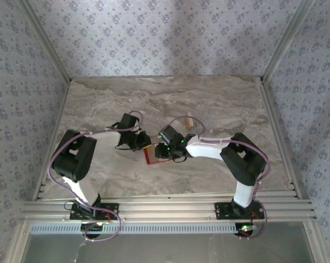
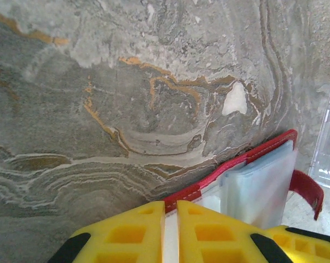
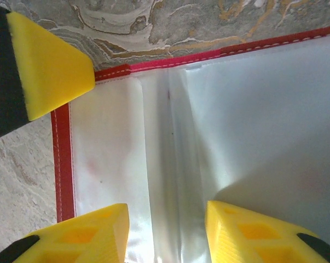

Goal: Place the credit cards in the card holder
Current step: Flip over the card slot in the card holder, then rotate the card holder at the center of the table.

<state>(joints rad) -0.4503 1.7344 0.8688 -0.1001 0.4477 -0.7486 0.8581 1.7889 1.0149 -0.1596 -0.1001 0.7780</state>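
big grey marble table point(image 1: 219, 104), with lots of bare room by the far edge and both far corners. red card holder point(image 1: 149, 156) lying open about mid-table, a bit toward the near edge, clear pockets facing up, red stitched rim along the sides. left gripper point(image 2: 171, 208) pressed nearly together, pinching the card holder's rim near one corner. right gripper point(image 3: 167, 213) spread apart, just above the clear pockets. small tan credit card point(image 1: 189, 121) on the table past the right gripper, toward the far edge, apart from the card holder.
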